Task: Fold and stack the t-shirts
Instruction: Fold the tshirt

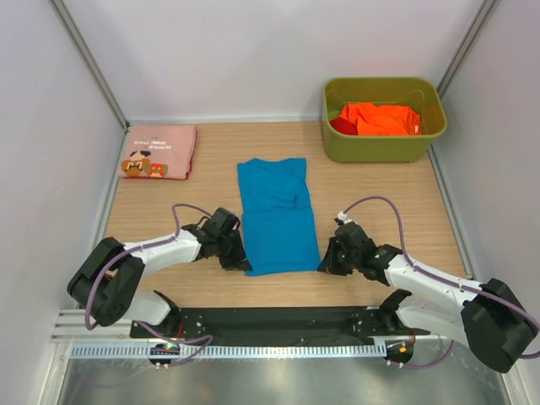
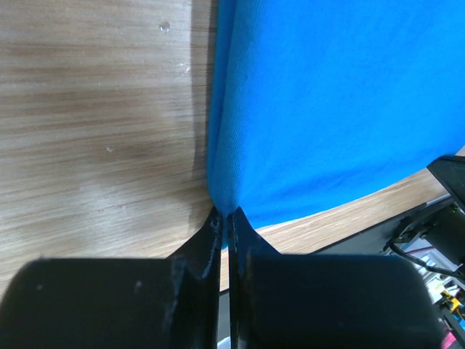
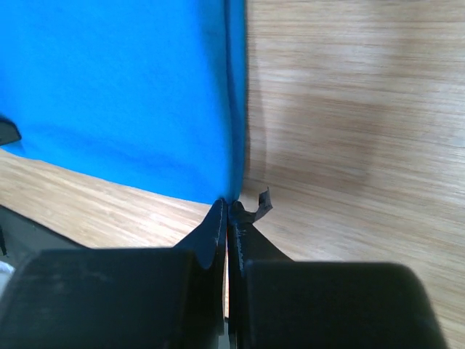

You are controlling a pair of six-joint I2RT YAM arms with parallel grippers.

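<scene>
Two corners of the blue t-shirt (image 1: pixel 277 215) are being pinched at its near hem: the near-left corner by the left gripper (image 1: pixel 244 264) and the near-right corner by the right gripper (image 1: pixel 326 265), each with its jaws clenched on the cloth. The blue t-shirt is lying flat as a long rectangle in the middle of the wooden table (image 1: pixel 380 211), its far half creased. In the left wrist view the left gripper (image 2: pixel 224 212) is being shown with its fingertips pressed together on the corner where the folded side edge of the blue t-shirt (image 2: pixel 327 109) is meeting the hem. In the right wrist view the same grasp is being shown by the right gripper (image 3: pixel 227 203) on the opposite corner of the blue t-shirt (image 3: pixel 123 94). A pink t-shirt (image 1: pixel 159 152) is lying folded at the far left of the table, well apart from the blue one. Brown cartoon figures are being displayed on it under two short lines of dark lettering, which are too small to be read. An orange t-shirt (image 1: pixel 381 118) and a red t-shirt (image 1: pixel 342 125) are being held crumpled in an olive-green bin (image 1: pixel 384 150) at the far right corner.
</scene>
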